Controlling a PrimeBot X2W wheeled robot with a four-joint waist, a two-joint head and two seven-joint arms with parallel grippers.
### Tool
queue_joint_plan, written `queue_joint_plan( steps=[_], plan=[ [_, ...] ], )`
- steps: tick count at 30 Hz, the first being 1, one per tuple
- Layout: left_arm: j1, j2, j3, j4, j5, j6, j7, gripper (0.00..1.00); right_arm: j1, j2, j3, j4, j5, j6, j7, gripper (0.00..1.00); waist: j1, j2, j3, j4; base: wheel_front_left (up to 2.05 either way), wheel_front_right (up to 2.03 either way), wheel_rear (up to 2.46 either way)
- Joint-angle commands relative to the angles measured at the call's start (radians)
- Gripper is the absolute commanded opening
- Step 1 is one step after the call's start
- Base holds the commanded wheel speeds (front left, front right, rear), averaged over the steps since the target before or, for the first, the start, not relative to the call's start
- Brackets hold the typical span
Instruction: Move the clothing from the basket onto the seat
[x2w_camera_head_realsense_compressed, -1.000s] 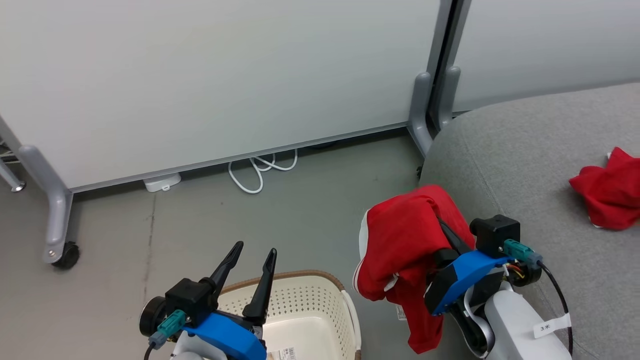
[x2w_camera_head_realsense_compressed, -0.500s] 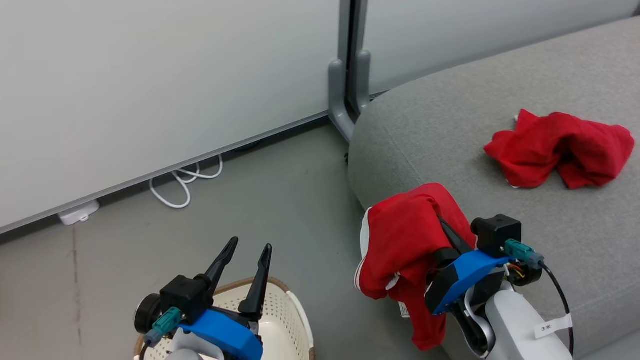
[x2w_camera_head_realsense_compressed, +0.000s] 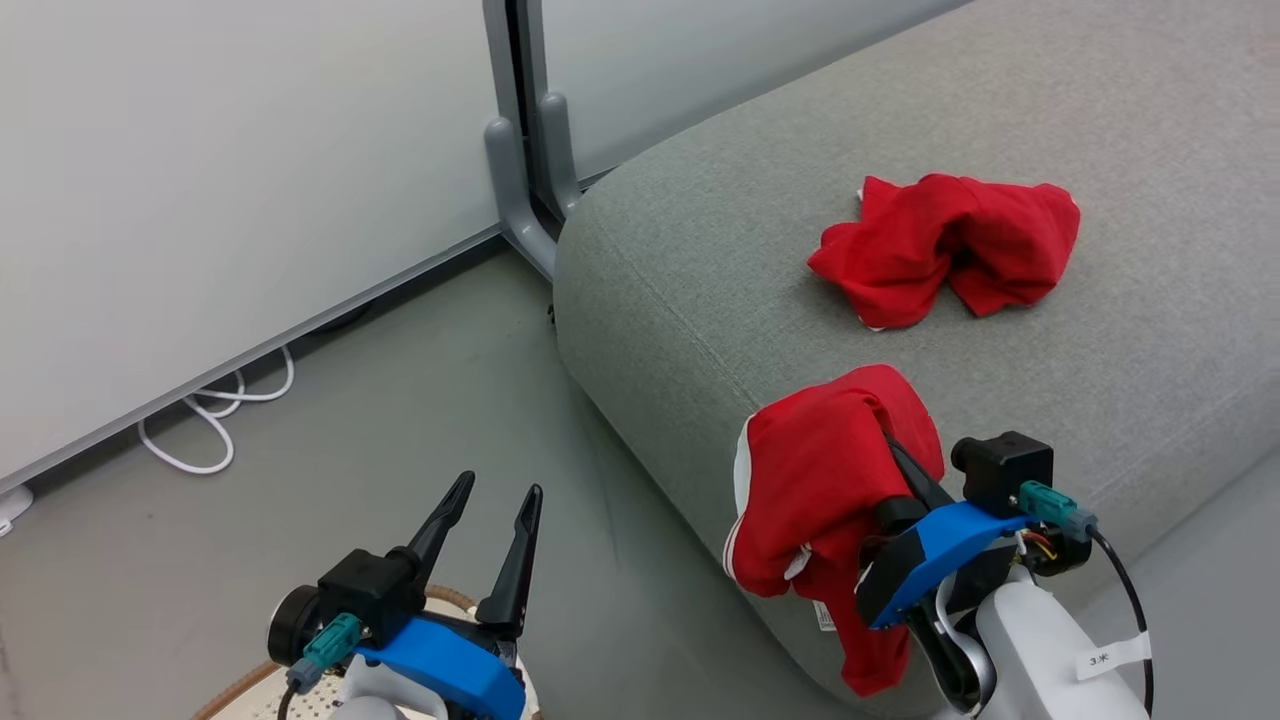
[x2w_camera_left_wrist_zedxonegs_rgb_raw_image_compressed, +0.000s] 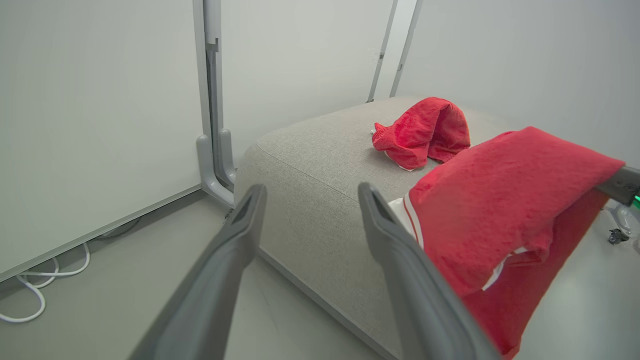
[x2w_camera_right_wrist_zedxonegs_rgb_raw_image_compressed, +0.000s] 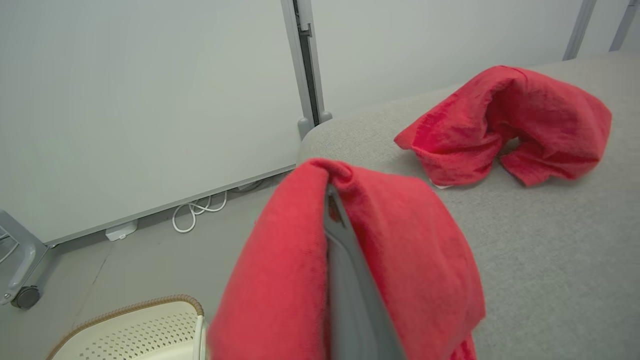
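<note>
Holding the second piece up right now: the right gripper (x2w_camera_right_wrist_zedxonegs_rgb_raw_image_compressed: 331, 200) has its two long dark fingers clenched on a soft bright-red garment with a white panel and thin stripes (x2w_camera_head_realsense_compressed: 820, 470). The cloth is draped over the fingertips and hangs down on both sides of them, about over the near rounded edge of the big grey fabric sofa cushion (x2w_camera_head_realsense_compressed: 700, 270).

The plain red crumpled garment (x2w_camera_head_realsense_compressed: 945, 250) already lies on that cushion, well beyond the right fingertips and a bit to their right. The left gripper (x2w_camera_head_realsense_compressed: 500, 490) has its fingers spread wide with nothing between them. The cream perforated plastic basket with the brown woven-look rim (x2w_camera_right_wrist_zedxonegs_rgb_raw_image_compressed: 125, 334) sits on the floor, low and to the left of the right fingers.

Handling-wise I'd say this thing is light, floppy and kinda fuzzy, so not slippery and nothing to break. It just sags from wherever it's pinched. A thick bunched fold near the middle looks like the best spot, though one tail hangs long.

My only worry is the long tail below the fingers. Let go this close to the edge and it could drag the whole thing off onto the floor.
</note>
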Motion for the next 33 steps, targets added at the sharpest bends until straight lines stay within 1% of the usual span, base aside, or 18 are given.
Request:
queue_joint_plan(
  steps=[1, 8, 16, 21, 24, 27, 33],
  plan=[
    [-0.005, 0.002, 0.006, 0.000, 0.006, -0.002, -0.003, 1.00, 0.007, 0.000, 0.001, -0.002, 0.002, 0.000, -0.005, 0.00, 0.0000, -0.0001, 0.005, -0.019, 0.00, 0.00, 0.00],
    [-0.008, 0.005, 0.002, 0.000, 0.007, -0.002, -0.003, 1.00, 0.009, 0.000, 0.000, -0.003, 0.006, 0.000, -0.009, 0.00, 0.0000, -0.0001, 0.011, -0.033, 0.00, 0.00, 0.00],
    [-0.022, 0.014, -0.009, 0.001, 0.005, -0.002, -0.003, 1.00, -0.012, 0.000, -0.013, -0.004, 0.014, 0.000, -0.009, 0.00, 0.0000, -0.0001, 0.026, -0.019, 0.00, 0.00, 0.00],
    [-0.031, 0.025, -0.005, -0.006, 0.011, -0.002, -0.003, 1.00, -0.089, -0.002, -0.082, -0.020, -0.005, 0.000, 0.016, 0.00, 0.0000, -0.0001, 0.053, -0.005, 0.00, 0.00, 0.00],
    [-0.046, 0.032, -0.009, -0.013, 0.017, -0.002, -0.003, 1.00, -0.160, -0.025, -0.140, -0.037, -0.019, 0.000, 0.047, 0.00, 0.0000, -0.0001, 0.076, 0.007, 0.00, 0.00, 0.00],
    [-0.061, 0.042, -0.017, -0.019, 0.022, -0.002, -0.003, 1.00, -0.242, -0.065, -0.197, -0.061, -0.026, 0.000, 0.092, 0.00, 0.0000, -0.0001, 0.108, 0.026, 0.00, 0.00, 0.00],
    [-0.118, 0.069, -0.033, -0.037, 0.039, -0.002, -0.003, 1.00, -0.405, -0.173, -0.317, -0.116, -0.020, 0.000, 0.168, 0.00, 0.0000, -0.0001, 0.199, 0.077, 0.00, 0.00, 0.00]
  ],
)
